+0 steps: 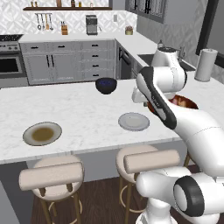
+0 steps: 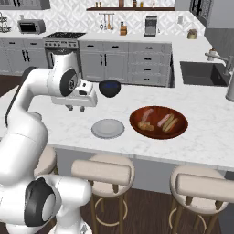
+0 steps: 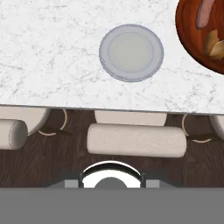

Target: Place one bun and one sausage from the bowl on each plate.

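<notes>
Buns (image 2: 170, 123) and sausages (image 2: 147, 114) all lie in the reddish-brown bowl (image 2: 180, 130) on the marble counter (image 2: 201, 141). Left to right in the right base view come the gripper (image 2: 76, 108), the light grey plate (image 2: 108, 128), bare, then the bowl. The jaws are parted; nothing is seen in them.

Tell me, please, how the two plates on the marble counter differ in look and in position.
The light grey plate is plain, while the other plate has a grey rim and a brownish centre. The light grey plate lies close to the wooden bowl; the brown-centred plate lies far from it, near the counter's other end. Both are round, flat, and hold no food yet.
</notes>
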Robot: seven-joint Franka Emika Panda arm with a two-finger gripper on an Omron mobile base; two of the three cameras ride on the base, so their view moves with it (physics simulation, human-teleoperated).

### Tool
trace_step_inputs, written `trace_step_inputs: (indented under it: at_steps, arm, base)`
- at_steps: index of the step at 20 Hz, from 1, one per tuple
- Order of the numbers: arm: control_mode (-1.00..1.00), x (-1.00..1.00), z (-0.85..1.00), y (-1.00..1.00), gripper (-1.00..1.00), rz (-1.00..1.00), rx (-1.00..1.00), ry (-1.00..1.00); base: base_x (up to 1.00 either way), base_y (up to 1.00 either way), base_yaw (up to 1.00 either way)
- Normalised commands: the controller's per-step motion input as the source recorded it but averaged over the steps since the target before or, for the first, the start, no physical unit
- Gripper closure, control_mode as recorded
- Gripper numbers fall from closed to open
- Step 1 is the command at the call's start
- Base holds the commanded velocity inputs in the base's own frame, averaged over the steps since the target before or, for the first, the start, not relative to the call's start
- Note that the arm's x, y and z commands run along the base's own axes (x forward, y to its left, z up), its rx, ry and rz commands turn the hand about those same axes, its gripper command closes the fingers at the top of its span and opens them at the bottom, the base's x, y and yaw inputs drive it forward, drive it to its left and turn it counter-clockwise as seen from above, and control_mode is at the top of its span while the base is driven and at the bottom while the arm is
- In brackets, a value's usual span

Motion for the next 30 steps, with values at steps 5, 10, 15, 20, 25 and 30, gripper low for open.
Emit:
trace_step_inputs:
  at_steps: [5,10,15,20,25,30]
  arm:
    - [-1.00,0.10,0.00,-0.02,-1.00,0.01,0.00,0.00]
    - [-1.00,0.27,-0.01,-0.05,-1.00,0.00,0.00,-0.01]
    - [-1.00,1.00,0.00,-0.55,-1.00,-0.12,0.00,0.09]
    - [-1.00,1.00,0.00,-0.77,-1.00,-0.22,0.00,0.13]
    - [-1.00,1.00,-0.39,-0.99,-1.00,-0.21,0.01,0.17]
    - [-1.00,0.84,-0.84,-0.90,-1.00,-0.12,0.01,0.07]
  base:
    - [0.00,0.00,0.00]
    - [0.00,0.00,0.00]
    - [0.00,0.00,0.00]
    - [0.00,0.00,0.00]
    - [0.00,0.00,0.00]
    - [0.00,0.00,0.00]
